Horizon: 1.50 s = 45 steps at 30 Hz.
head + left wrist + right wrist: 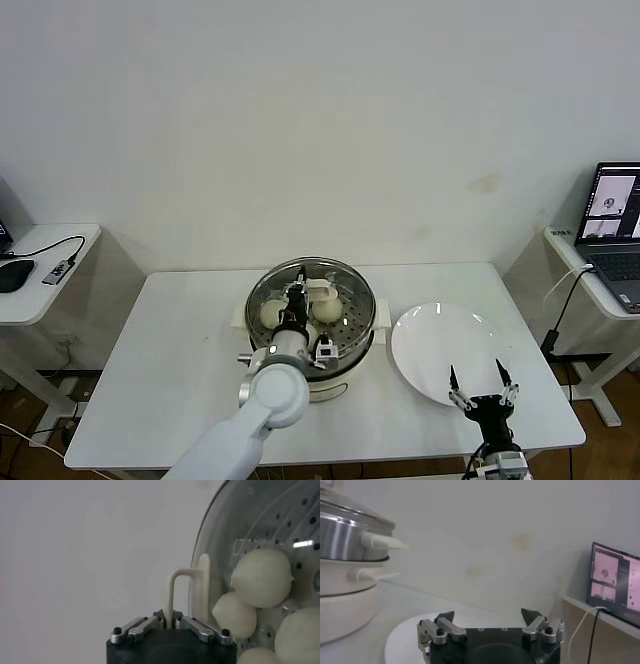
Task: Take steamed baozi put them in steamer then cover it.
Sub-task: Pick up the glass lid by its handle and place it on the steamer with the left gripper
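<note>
I have the left gripper (pixel 296 297) clamped on the cream bar handle (pixel 186 592) of the cover (pixel 310 290), jaws pinched tight around that thin bar, because the handle is the only part of the glass lid I can grip without slipping on the dome. The cover sits over the steamer (pixel 345 345), which stands on its white cooker base near the middle of the desk (pixel 180 350); I cannot tell from here whether the rim is fully seated or a touch above the basket. Through the glass I see the steamed baozi (pixel 261 577) lying close together on the perforated floor, so loading looks done and covering is the step in hand, near the end of the job. My left arm reaches forward from the near edge of the desk, wrist above the near side of the pot, the gripper pointing across the lid toward the far wall. The right gripper (pixel 481 378) hangs idle above the near edge of the white plate (pixel 440 335), beside the steamer, jaws spread wide and holding nothing. Before letting go, I would want the lid level and centred, since a tilted glass cover could slide off the steel rim.
</note>
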{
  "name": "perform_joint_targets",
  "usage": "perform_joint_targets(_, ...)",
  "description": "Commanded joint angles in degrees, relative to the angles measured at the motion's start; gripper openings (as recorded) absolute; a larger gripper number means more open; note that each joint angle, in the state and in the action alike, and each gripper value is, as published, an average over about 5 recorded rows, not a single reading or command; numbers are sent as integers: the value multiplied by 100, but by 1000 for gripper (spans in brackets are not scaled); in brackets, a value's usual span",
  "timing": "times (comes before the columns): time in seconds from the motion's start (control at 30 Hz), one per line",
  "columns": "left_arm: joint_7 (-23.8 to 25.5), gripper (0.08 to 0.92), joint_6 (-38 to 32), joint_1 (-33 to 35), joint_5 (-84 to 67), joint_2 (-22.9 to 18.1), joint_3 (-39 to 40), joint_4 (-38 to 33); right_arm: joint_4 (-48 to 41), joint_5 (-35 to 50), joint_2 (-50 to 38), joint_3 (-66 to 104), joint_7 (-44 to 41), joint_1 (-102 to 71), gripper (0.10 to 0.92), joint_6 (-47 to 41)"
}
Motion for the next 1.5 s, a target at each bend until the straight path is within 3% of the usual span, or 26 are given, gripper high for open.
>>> perform_joint_targets(0.03,37,152,3,48,26,-7,12,-95,-8,-1,4,-10,-3,3,823,1)
perform_joint_targets(1.23,-10,155,-83,148,-9,44,-34,-185,-15,-45,39,-111,-17,2,823,-7)
perform_joint_targets(1.33,-54,201,-90,224,-74,82,-53,-296,-8,-49,46,-123,-15,1,823,-14)
perform_joint_targets(1.5,-265,348,-156,536,-253,168,-194,-619,-6,-63,52,-139,-15,-11,823,-16)
